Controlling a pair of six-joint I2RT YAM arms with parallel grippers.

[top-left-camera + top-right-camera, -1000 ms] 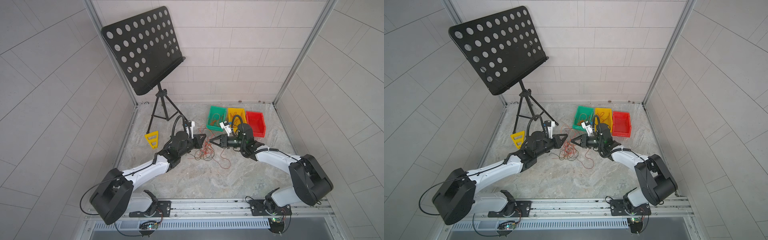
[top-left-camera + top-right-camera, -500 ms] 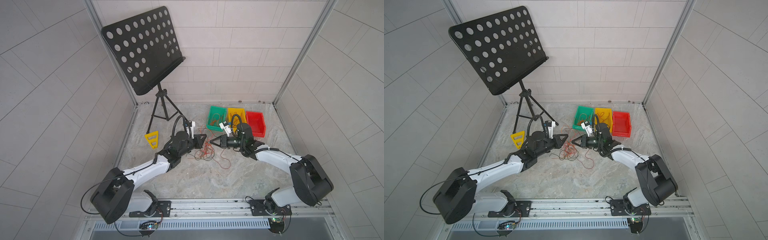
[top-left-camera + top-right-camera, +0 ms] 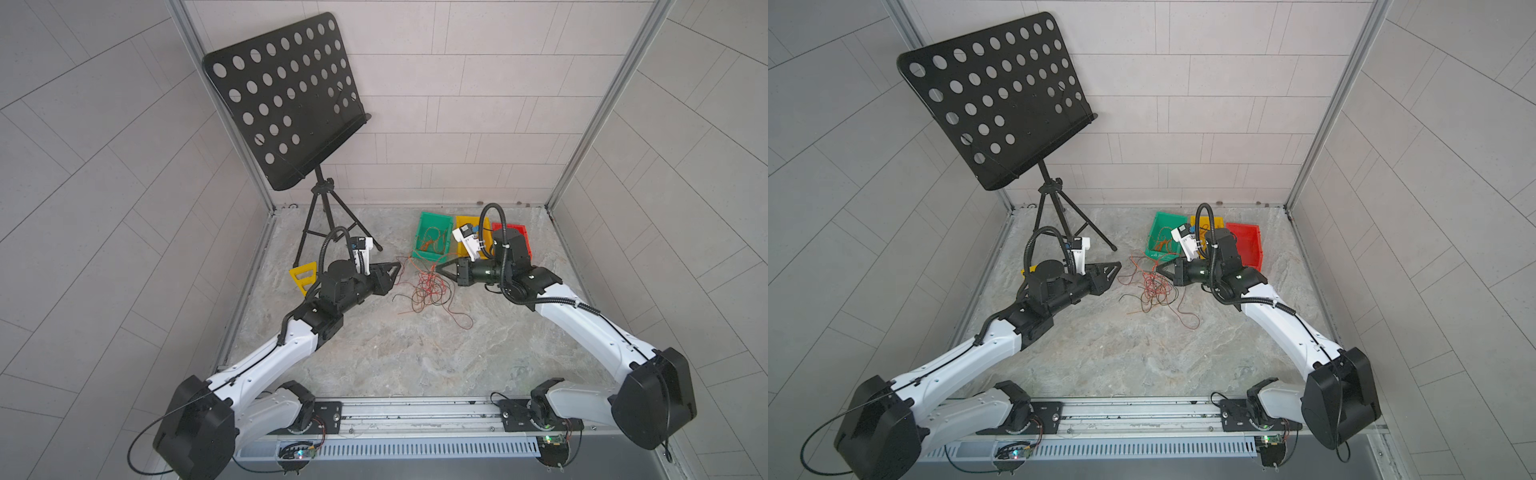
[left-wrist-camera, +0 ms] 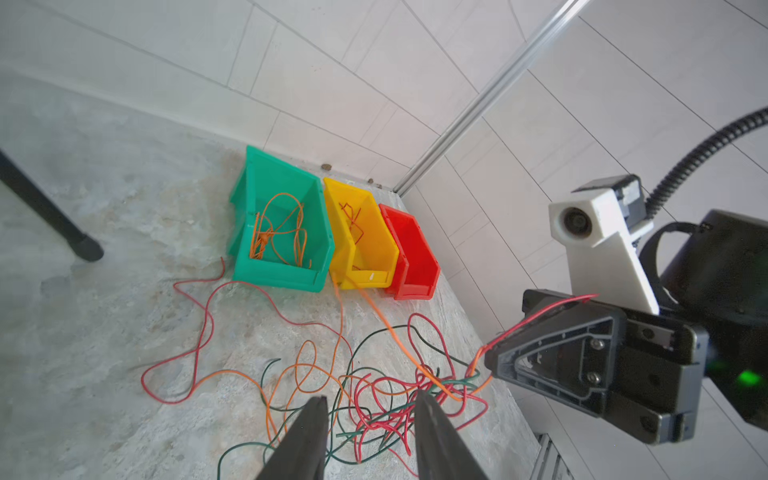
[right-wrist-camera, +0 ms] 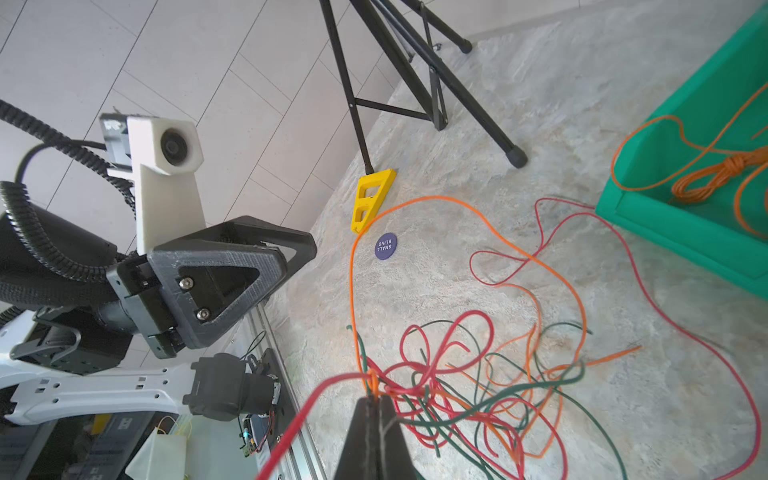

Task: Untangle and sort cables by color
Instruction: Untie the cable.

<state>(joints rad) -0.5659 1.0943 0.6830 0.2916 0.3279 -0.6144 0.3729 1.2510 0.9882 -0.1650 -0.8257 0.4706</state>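
Four views, in which we see: perforated black music stand [image 3: 286,99]; marbled table [image 3: 395,353]; smooth plastic green bin [image 4: 282,282] holding coiled orange wire [image 5: 719,176]; thin glossy cables [image 3: 428,289] tangled mid-table between the arms; left gripper [image 4: 369,397] spread; right gripper [image 5: 376,401] pinching red and orange strands of them; only the right wrist view reveals a round purple disc [image 5: 385,246].

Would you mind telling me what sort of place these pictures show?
Probably a robotics lab test cell: a left arm and right arm mounted on a base rail, tiled enclosure walls, and coloured bins beside tangled cables.
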